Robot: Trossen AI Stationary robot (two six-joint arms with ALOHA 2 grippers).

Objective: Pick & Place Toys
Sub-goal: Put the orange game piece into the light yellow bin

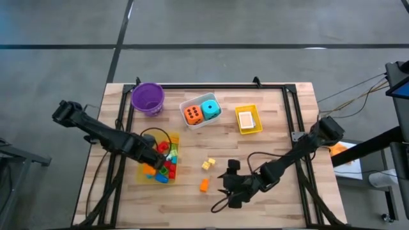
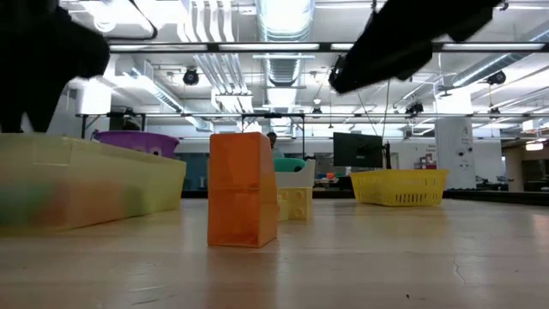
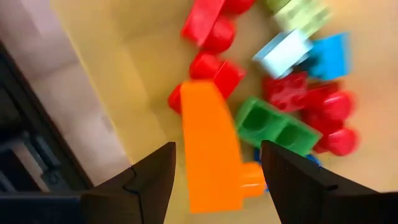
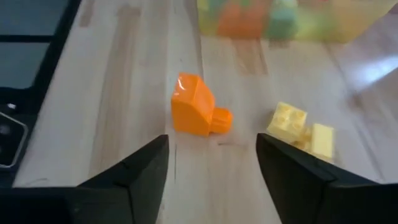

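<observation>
— What is closest to us on the table (image 1: 268,108)?

— An orange block (image 1: 204,184). It sits alone on the wood near the front edge. The right gripper (image 1: 231,190) is just at its three o'clock, with its fingers (image 4: 134,180) spread apart and nothing between them. The block lies free, not touching them.

— And a bit farther back?

— Two small yellow blocks (image 1: 208,164) lie together on the wood, at about twelve o'clock from the orange one.

— Where is the other arm?

— Over at nine o'clock from those yellow ones. The left gripper (image 1: 153,160) hangs over a clear yellow tray (image 1: 174,138) full of toys. Its fingers (image 3: 146,180) are apart too. Between them I see another orange block (image 3: 211,152) lying in the tray, let go. Around it are red blocks (image 3: 214,28), a green block (image 3: 273,124) and blue blocks (image 3: 298,50).

— What is at the far side?

— A white tray (image 1: 189,103) with an orange die (image 1: 193,114) and a teal die (image 1: 211,109) side by side. At its three o'clock is a small yellow basket (image 1: 248,130) with a card (image 1: 246,119) in it. At its nine o'clock stands a purple bowl (image 1: 148,98).
</observation>
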